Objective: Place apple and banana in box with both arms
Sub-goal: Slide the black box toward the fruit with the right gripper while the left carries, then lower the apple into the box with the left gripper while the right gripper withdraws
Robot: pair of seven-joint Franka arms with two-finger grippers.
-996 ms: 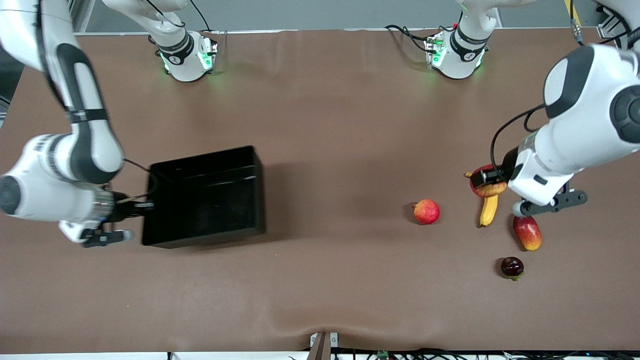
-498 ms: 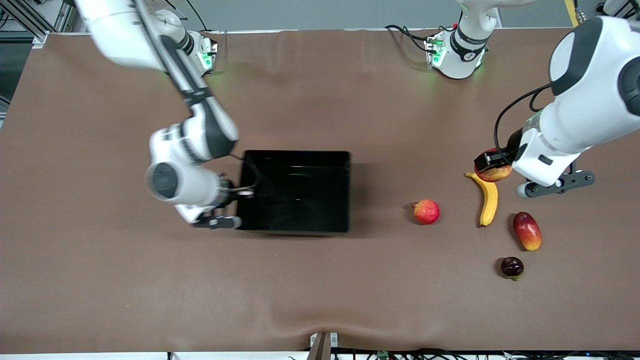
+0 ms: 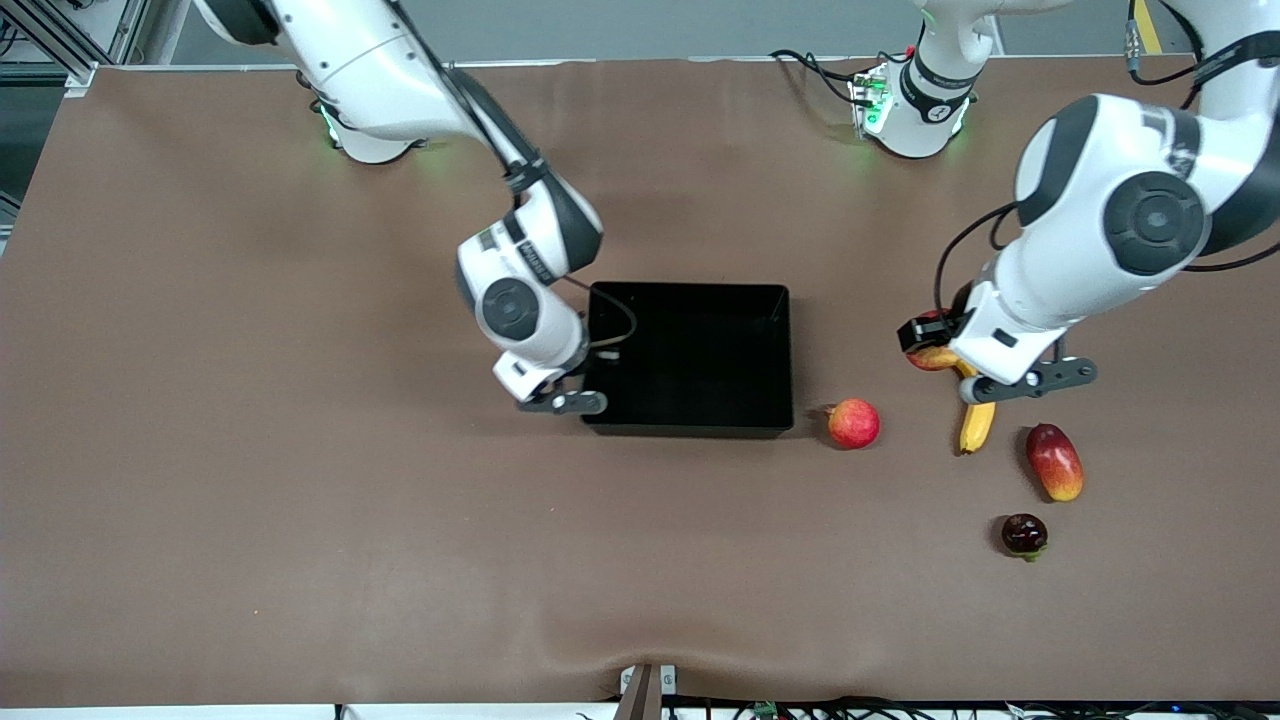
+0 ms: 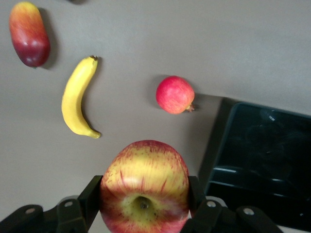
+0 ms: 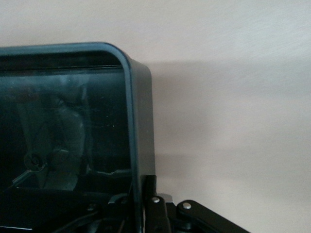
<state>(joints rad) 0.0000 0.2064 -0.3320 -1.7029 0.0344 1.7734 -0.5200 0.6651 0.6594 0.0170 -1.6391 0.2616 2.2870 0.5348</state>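
The apple (image 3: 935, 357), red with yellow streaks, is in the air over one end of the banana (image 3: 977, 424), with my left gripper (image 3: 930, 342) shut on it. In the left wrist view the apple (image 4: 144, 187) fills the space between both fingers, and the banana (image 4: 77, 97) lies on the table below. The black box (image 3: 690, 428) sits mid-table, with nothing showing in it. My right gripper (image 3: 595, 355) is shut on the box wall that faces the right arm's end. In the right wrist view its fingers (image 5: 151, 194) pinch that thin wall (image 5: 141, 121).
A pinkish-red round fruit (image 3: 853, 423) lies right beside the box corner nearer the front camera. A red-orange mango (image 3: 1054, 461) and a dark round fruit (image 3: 1024, 534) lie nearer the camera, at the left arm's end. Bare brown table surrounds everything.
The right arm has carried the box from the right arm's end to mid-table. The left gripper has carried the apple a little toward the box.
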